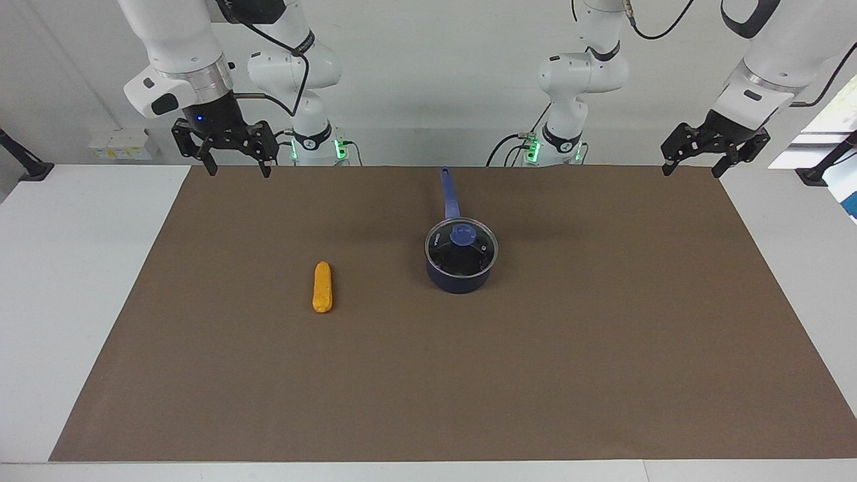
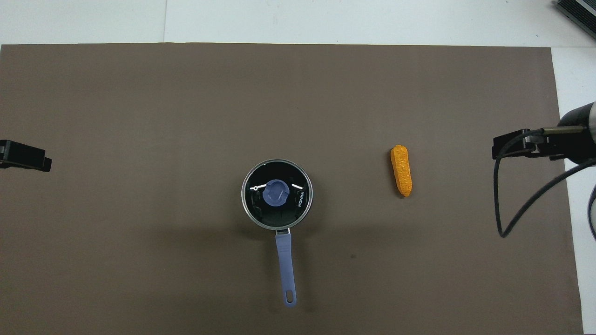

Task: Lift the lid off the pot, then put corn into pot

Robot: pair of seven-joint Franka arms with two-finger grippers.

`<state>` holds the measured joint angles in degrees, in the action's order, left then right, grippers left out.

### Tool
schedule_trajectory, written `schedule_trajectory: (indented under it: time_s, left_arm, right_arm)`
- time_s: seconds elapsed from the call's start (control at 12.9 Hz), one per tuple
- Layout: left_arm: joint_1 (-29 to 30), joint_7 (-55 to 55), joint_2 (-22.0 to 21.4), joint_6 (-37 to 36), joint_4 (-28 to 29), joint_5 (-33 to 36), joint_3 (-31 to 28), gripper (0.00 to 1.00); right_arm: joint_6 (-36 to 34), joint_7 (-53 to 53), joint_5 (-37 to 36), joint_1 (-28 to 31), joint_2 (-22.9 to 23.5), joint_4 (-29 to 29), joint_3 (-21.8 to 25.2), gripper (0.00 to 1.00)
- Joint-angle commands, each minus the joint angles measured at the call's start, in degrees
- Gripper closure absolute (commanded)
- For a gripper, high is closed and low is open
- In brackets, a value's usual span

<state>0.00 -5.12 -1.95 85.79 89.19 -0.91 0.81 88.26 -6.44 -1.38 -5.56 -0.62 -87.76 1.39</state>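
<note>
The dark blue pot (image 1: 459,281) stands near the middle of the brown mat, its long handle (image 2: 283,260) pointing toward the robots. The glass lid (image 1: 463,235) with the blue knob (image 2: 275,193) sits on the pot. The orange-yellow corn (image 1: 323,286) lies flat on the mat beside the pot, toward the right arm's end; it also shows in the overhead view (image 2: 402,170). My right gripper (image 1: 239,169) is open and empty, raised over the mat at the right arm's end. My left gripper (image 1: 691,171) is open and empty, raised over the mat at the left arm's end.
The brown mat (image 1: 602,368) covers most of the white table (image 1: 80,268). Bare white table borders it at both ends. A black cable (image 2: 526,204) hangs from the right arm.
</note>
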Motion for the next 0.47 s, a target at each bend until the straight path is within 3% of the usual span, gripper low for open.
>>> schedule_trajectory:
  time_s: [0.0, 0.39]
  left_arm:
    - [-0.88, -0.77, -0.16, 0.34, -0.42, 1.18, -0.02, 0.0]
    - [-0.8, -0.77, -0.25, 0.6, -0.07, 0.74, -0.02, 0.0]
  right_arm:
    - [0.86, 1.51, -0.64, 0.46, -0.61, -0.75, -0.25, 0.0]
    - [0.86, 1.34, -0.46, 0.46, -0.61, -0.75, -0.25, 0.0]
